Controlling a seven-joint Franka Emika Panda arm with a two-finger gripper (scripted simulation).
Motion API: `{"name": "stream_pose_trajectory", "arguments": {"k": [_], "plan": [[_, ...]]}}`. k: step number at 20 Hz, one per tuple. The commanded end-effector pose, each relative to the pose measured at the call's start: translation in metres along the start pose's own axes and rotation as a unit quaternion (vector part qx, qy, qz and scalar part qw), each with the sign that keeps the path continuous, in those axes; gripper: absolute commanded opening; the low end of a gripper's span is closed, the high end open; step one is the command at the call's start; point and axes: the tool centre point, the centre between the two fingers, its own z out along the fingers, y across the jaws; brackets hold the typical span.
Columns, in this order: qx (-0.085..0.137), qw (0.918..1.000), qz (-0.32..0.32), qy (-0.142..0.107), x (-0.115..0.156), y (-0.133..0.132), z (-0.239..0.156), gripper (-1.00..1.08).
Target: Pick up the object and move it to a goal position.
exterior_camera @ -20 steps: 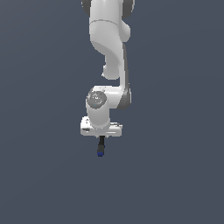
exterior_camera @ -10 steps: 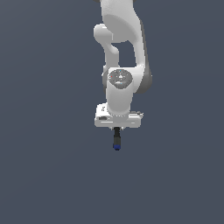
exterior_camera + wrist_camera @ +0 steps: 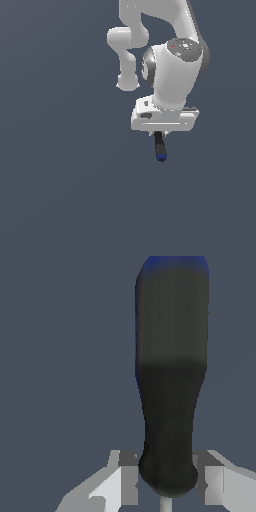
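Now, in the exterior view, we see the arm has swung toward that view's right and looms larger than a second ago, the screwdriver hanging blue end down beneath the end effector. In the wrist view, the fingers pinch the screwdriver by the dark flared end of its handle. We judge the carry toward the goal underway.

Light is even and soft on my white arm. The grey backdrop is flat and shadowless. My wrist view is blocky up close.
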Motion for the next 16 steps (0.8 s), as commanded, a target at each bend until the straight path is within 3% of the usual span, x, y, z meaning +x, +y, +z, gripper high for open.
{"name": "stream_pose_trajectory", "arguments": {"k": [1, 8, 16], "plan": [[0.0, 1.0, 0.0, 0.0, 0.0, -0.019, -0.022, -1.0], [0.0, 1.0, 0.0, 0.0, 0.001, -0.054, -0.06, -1.0], [0.0, 1.0, 0.0, 0.0, 0.003, -0.066, -0.072, -1.0]]}}
